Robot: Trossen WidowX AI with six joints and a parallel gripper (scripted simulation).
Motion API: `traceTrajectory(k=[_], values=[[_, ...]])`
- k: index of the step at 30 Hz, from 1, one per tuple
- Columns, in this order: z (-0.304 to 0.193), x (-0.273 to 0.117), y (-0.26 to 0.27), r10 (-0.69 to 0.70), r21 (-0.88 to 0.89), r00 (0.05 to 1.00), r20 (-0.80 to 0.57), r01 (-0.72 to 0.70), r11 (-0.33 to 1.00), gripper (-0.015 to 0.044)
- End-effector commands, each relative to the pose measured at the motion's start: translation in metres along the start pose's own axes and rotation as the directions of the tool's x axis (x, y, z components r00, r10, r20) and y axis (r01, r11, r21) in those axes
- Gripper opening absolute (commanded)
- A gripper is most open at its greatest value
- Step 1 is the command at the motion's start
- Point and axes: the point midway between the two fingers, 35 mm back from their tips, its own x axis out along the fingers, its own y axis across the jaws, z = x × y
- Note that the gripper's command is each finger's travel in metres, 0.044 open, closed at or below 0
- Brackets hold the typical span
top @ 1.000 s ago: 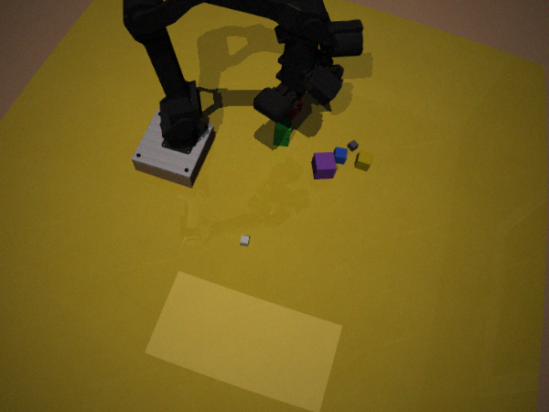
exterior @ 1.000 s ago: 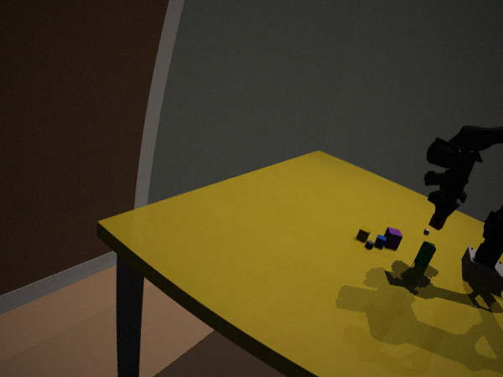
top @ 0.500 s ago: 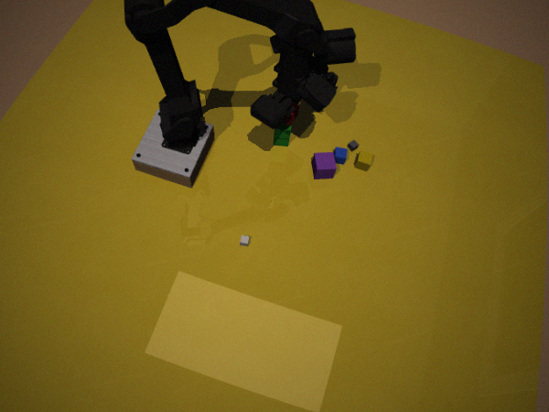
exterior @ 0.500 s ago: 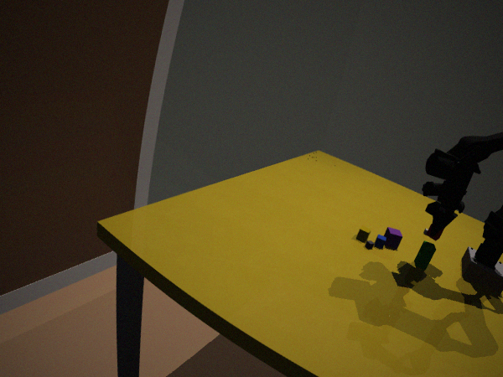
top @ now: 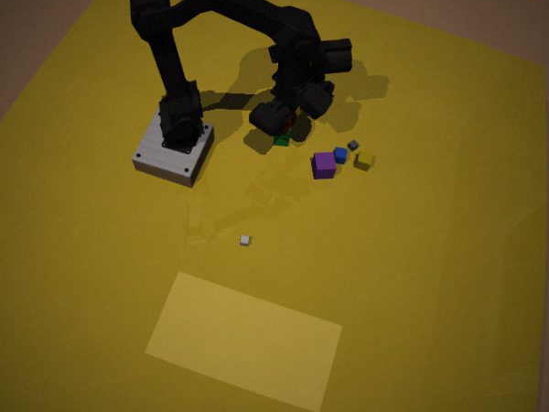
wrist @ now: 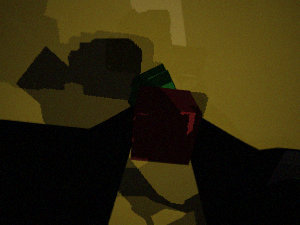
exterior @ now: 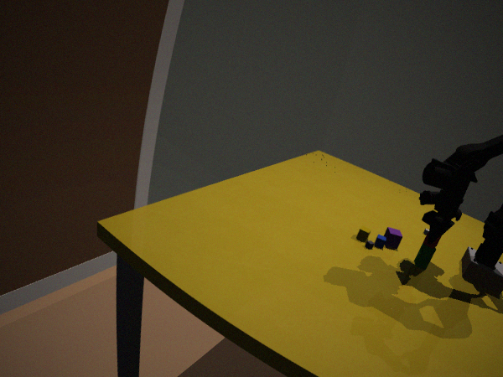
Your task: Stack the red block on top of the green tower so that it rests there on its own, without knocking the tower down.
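Left to right in the top view: arm base (top: 174, 154) sits well to the left of the gripper (top: 289, 118), bolted on a grey metal block, dark arm (top: 210, 0) arching up and over from it. Gripper is clamped on the red block (top: 288, 120), fingers dark on both sides of it (only a sliver of red shows from above). Directly under the gripper, the green tower (top: 281, 139) pokes out on the near side, mostly covered by the gripper body.

Wrist view: red block (wrist: 163, 126) fills the middle between the two black fingers, and the green tower (wrist: 156, 79) top shows just beyond and below the block's far edge. Whether the red block is touching the tower top or just above it, cannot tell from this angle.

Exterior view: gripper (exterior: 433, 235) points down, red block (exterior: 431, 240) right over the green tower (exterior: 424, 256), the two look touching or nearly so (dim, small). Tower stands upright on the yellow table (exterior: 235, 243).

To the right of the gripper in the top view, a small cluster, near but apart from the tower: purple block (top: 324, 165), blue block (top: 340, 155) touching or just beside it, a small dark grey block (top: 352, 145), then a yellow block (top: 364, 160) furthest right.

Well in front of the gripper, a tiny light grey block (top: 245, 240) alone, and further out a pale rectangle patch (top: 242, 336) on the table.
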Motion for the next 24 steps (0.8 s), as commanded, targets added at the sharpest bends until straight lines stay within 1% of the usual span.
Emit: traceTrajectory(k=[1, 18, 21, 24], values=[[-0.0002, 0.0007, 0.0005, 0.003, 0.003, 1.0, -0.002, -0.003, 1.0, 0.0], [-0.0002, 0.0013, 0.0005, 0.003, 0.003, 1.0, -0.002, -0.003, 1.0, 0.0], [-0.0002, -0.0033, 0.0007, 0.003, 0.003, 1.0, -0.002, -0.003, 1.0, 0.0], [0.0002, 0.0004, 0.0002, 0.001, 0.0, 1.0, 0.001, -0.001, 1.0, 0.0079]])
